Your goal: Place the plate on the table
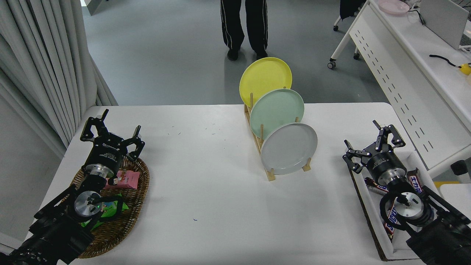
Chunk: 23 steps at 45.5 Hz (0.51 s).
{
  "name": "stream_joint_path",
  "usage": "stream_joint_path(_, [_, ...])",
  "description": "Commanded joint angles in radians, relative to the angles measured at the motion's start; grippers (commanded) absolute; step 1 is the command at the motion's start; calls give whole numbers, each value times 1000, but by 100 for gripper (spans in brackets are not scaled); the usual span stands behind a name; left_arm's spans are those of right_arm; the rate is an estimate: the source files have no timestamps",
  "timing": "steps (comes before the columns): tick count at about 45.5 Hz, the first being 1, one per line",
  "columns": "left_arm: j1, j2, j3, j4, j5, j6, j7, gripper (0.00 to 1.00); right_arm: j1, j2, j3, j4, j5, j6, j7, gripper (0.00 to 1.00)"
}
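The light grey plate (pixel 289 148) stands on edge in the front slot of a wooden rack (pixel 270 173) on the white table (pixel 206 191). Behind it in the same rack stand a mint green plate (pixel 276 110) and a yellow plate (pixel 264 78). My right gripper (pixel 369 141) is open, empty, well to the right of the grey plate, above a white tray. My left gripper (pixel 110 129) is parked open at the lower left over a wicker basket.
A wicker basket (pixel 128 217) with snack packets lies at the left. A white tray (pixel 371 209) with chocolate bars sits at the right edge. A person's legs (pixel 244 25) stand beyond the table. A white perforated desk (pixel 401 73) stands at the right.
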Motion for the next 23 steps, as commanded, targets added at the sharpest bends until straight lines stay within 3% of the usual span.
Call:
stream_joint_path(1, [0, 0, 0, 0, 0, 0, 0, 100, 8, -2, 2, -11, 0, 1, 0, 100])
stream_joint_path(23, [0, 0, 0, 0, 0, 0, 0, 100, 71, -27, -95, 1, 14, -53, -3, 100])
